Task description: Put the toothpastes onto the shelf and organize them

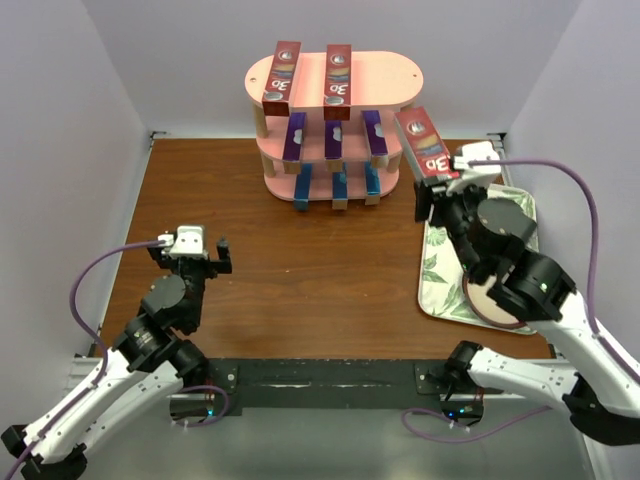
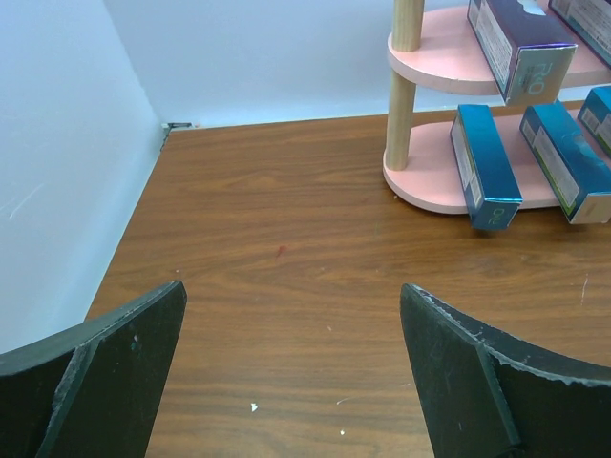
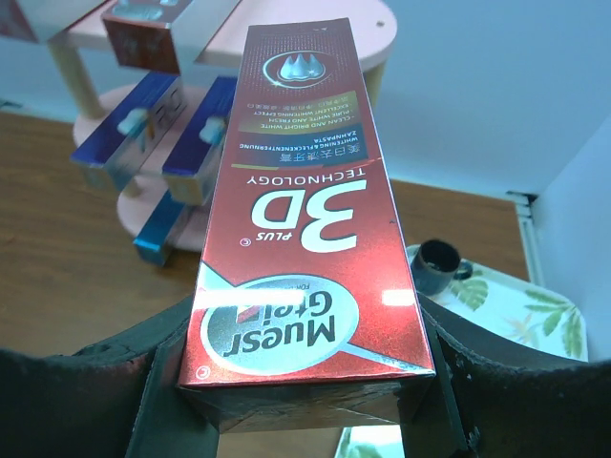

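The right claw (image 3: 298, 382) is gripping, partly closed, one end of a long red "3D" toothpaste carton (image 3: 305, 191), holding it just right of the pink three-tier oval shelf (image 1: 395, 85). The left claw (image 2: 291, 296) is hovering wide open and empty over the brown wooden bench (image 2: 286, 239).

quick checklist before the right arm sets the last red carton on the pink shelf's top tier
1. Grip: right gripper shut on the near end of the red "3D" toothpaste carton: ok.
2. Free spot: the pink shelf's top oval board is bare to the right of the two red cartons: ok.
3. Carton over that spot: it is off the shelf's right edge: not ok.
4. Height clearance above the top board: cannot tell.
5. Three purple cartons on the middle tier, three blue cartons on the bottom: ok.
6. Left gripper open, empty, away from the shelf: ok.
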Robot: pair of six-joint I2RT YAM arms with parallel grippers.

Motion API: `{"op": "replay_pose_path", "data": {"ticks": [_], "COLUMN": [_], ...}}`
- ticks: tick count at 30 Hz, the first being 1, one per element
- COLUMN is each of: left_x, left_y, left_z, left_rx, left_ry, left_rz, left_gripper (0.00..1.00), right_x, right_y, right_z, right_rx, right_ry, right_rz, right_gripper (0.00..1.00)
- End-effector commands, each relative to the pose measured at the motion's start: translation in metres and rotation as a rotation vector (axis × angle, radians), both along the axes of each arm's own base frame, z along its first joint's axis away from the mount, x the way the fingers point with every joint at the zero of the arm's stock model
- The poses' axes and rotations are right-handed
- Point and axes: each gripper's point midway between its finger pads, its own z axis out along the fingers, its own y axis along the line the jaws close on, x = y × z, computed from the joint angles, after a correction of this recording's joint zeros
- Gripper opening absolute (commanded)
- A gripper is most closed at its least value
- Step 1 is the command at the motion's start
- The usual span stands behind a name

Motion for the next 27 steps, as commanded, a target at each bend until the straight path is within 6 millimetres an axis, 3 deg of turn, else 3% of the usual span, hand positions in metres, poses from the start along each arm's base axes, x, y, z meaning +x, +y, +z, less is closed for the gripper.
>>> {"op": "replay_pose_path", "data": {"ticks": [1, 3, 4, 5, 7, 9, 10, 11, 17, 23, 27], "left_x": [0.001, 0.000, 0.000, 0.000, 0.000, 0.000, 0.000, -0.001, -0.001, -0.001, -0.001], "left_y": [0.000, 0.000, -0.001, -0.002, -0.005, -0.005, -0.005, -0.005, -0.008, -0.013, -0.013], "left_z": [0.004, 0.002, 0.002, 0.003, 0.003, 0.004, 0.004, 0.005, 0.005, 0.004, 0.004], "left_rx": [-0.028, -0.020, -0.023, -0.026, -0.023, -0.026, -0.025, -0.030, -0.034, -0.029, -0.030], "left_ry": [-0.020, -0.016, -0.017, -0.019, -0.022, -0.026, -0.024, -0.028, -0.033, -0.032, -0.034], "left_rz": [0.004, 0.000, -0.007, -0.011, -0.027, -0.028, -0.031, -0.034, -0.053, -0.076, -0.077], "left_gripper": [1.00, 1.00, 1.00, 1.00, 1.00, 1.00, 1.00, 1.00, 1.00, 1.00, 1.00], "right_x": [0.033, 0.041, 0.055, 0.060, 0.081, 0.095, 0.110, 0.117, 0.165, 0.195, 0.213], "right_y": [0.015, 0.014, 0.025, 0.021, 0.033, 0.034, 0.044, 0.045, 0.061, 0.062, 0.059], "right_z": [0.059, 0.080, 0.075, 0.093, 0.090, 0.103, 0.094, 0.103, 0.084, 0.083, 0.072], "right_rx": [0.055, 0.058, 0.024, 0.051, 0.034, 0.067, 0.054, 0.091, 0.095, 0.087, 0.077], "right_ry": [-0.150, -0.196, -0.180, -0.206, -0.188, -0.204, -0.184, -0.197, -0.150, -0.157, -0.136], "right_rz": [-0.100, -0.142, -0.153, -0.166, -0.160, -0.157, -0.154, -0.137, -0.162, -0.169, -0.193], "right_gripper": [0.09, 0.08, 0.08, 0.08, 0.08, 0.09, 0.09, 0.09, 0.14, 0.14, 0.15]}}
